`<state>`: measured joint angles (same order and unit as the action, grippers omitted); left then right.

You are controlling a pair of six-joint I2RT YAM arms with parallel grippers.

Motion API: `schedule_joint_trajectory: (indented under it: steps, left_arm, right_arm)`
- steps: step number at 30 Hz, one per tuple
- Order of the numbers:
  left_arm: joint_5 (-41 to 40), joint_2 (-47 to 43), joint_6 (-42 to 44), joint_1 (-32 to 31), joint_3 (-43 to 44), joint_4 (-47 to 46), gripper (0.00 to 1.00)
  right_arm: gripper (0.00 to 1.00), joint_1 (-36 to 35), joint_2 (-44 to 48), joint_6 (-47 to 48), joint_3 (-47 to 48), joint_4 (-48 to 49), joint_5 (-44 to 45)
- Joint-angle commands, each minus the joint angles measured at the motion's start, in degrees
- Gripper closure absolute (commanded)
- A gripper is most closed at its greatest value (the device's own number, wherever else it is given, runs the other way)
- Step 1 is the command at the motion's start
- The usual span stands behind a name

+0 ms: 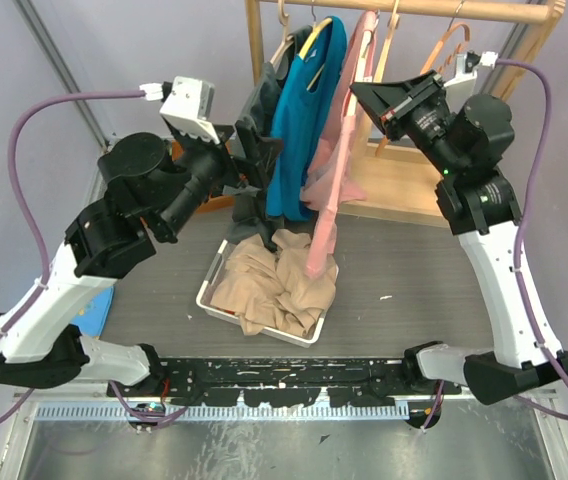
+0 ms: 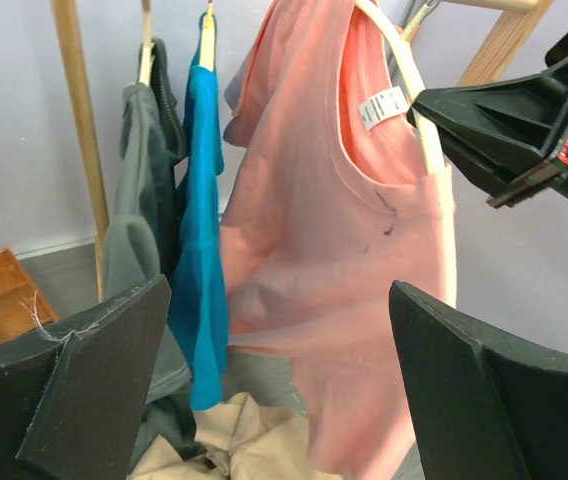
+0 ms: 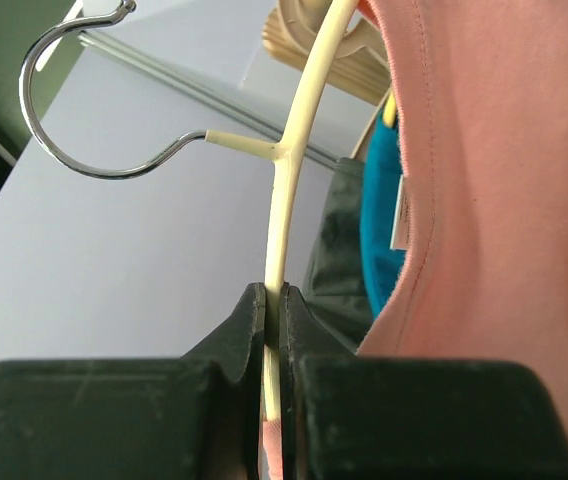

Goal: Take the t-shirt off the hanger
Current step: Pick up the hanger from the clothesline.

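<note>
Right gripper (image 3: 273,300) clamped on cream hanger (image 3: 286,180); pink t-shirt (image 3: 484,200) at its 2 o'clock. Left gripper (image 2: 279,300) spread wide, empty.

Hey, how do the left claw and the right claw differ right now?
The left claw is open and holds nothing; the right claw is shut on the cream hanger. The left claw faces the pink t-shirt without touching; the right claw sits by its collar. Both are black.
</note>
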<state>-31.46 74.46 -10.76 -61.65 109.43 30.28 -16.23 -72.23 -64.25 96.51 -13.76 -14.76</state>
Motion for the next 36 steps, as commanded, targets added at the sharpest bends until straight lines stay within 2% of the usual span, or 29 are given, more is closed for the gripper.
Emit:
schedule_joint_trajectory:
  steps: [1, 9, 17, 24, 29, 36]
  left_arm:
    - [4.12, 2.93, -1.09, 1.04, 4.62, -0.35, 0.02]
    - [9.71, 8.39, -2.26, 1.95, 11.46, 0.4, 0.02]
    - [13.74, 14.32, -2.29, 4.26, 20.16, 0.08, 0.02]
    - [17.07, 18.87, -2.37, 6.64, 27.0, -1.07, 0.02]
    - [18.94, 20.15, -2.96, 7.4, 26.05, -4.0, 0.02]
    - [20.32, 19.54, -3.93, 8.25, 18.96, -9.35, 0.02]
  right_arm:
    - [1.0, 0.25, 4.87, -0.97, 0.8, 6.16, -2.87]
    - [0.99, 0.26, 7.82, -1.41, 2.82, 3.96, -5.11]
    - [1.0, 0.28, 7.88, -0.65, 10.45, -2.58, -6.67]
    - [1.0, 0.28, 6.93, -2.38, 15.62, -4.13, -7.93]
    - [0.99, 0.3, 8.06, -3.24, 13.43, -4.26, -8.97]
    - [0.99, 0.29, 11.4, -5.83, 4.55, -0.28, -10.87]
